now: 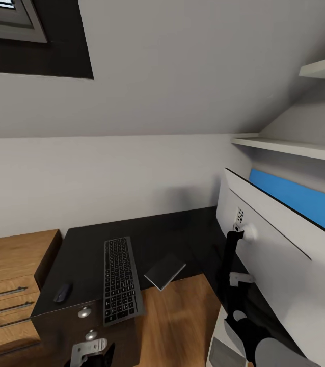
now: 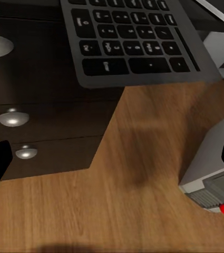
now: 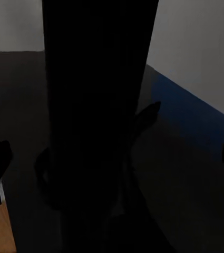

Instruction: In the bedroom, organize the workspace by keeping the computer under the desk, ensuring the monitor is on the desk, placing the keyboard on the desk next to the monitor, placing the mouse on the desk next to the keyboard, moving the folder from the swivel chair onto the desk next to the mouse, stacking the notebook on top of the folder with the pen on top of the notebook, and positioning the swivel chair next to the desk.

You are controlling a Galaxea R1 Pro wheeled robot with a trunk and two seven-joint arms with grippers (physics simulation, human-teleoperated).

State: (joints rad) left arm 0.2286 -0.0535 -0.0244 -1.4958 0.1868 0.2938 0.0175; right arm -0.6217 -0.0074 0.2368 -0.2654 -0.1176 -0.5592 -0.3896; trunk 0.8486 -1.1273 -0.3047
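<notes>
Head view shows the monitor (image 1: 285, 244) tilted at the counter's (image 1: 157, 229) right, right end effector (image 3: 112, 158) open astride its stand (image 3: 96, 105); close squarely low on it, clear of the keyboard (image 1: 120, 280); left end effector (image 2: 112, 168) open, empty.

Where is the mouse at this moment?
In the head view, the mouse lies on the desk near its front left corner, left of the keyboard and apart from it.
</notes>
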